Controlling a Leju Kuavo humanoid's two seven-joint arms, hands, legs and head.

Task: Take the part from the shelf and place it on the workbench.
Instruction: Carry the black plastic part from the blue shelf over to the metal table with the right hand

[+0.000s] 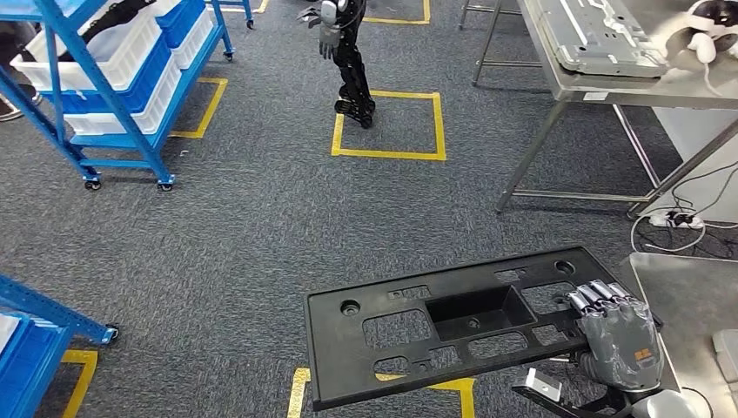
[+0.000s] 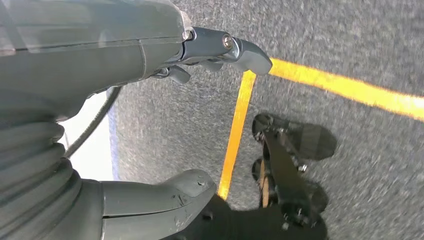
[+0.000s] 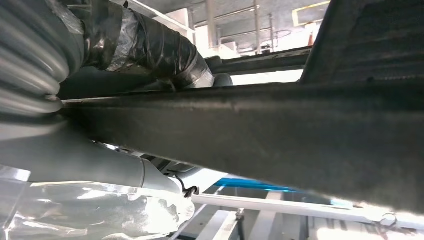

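Observation:
The part (image 1: 452,326) is a flat black plastic panel with several cut-outs and a deep rectangular recess in its middle. It hangs level above the carpet at the lower right of the head view. My right hand (image 1: 616,335) grips its right end, fingers curled over the top face. In the right wrist view the part's dark edge (image 3: 250,130) crosses close in front of my right hand (image 3: 75,150). My left hand (image 2: 100,75) hangs over the floor, thumb and fingers apart, holding nothing. A steel workbench (image 1: 592,83) stands at the far right.
Blue wheeled shelves with white and blue bins (image 1: 113,78) stand at the far left. Another blue rack (image 1: 35,340) is near my left side. A second humanoid robot (image 1: 348,61) stands by yellow floor markings (image 1: 387,122). A steel surface (image 1: 687,300) lies beside my right hand; cables (image 1: 679,222) trail on the floor.

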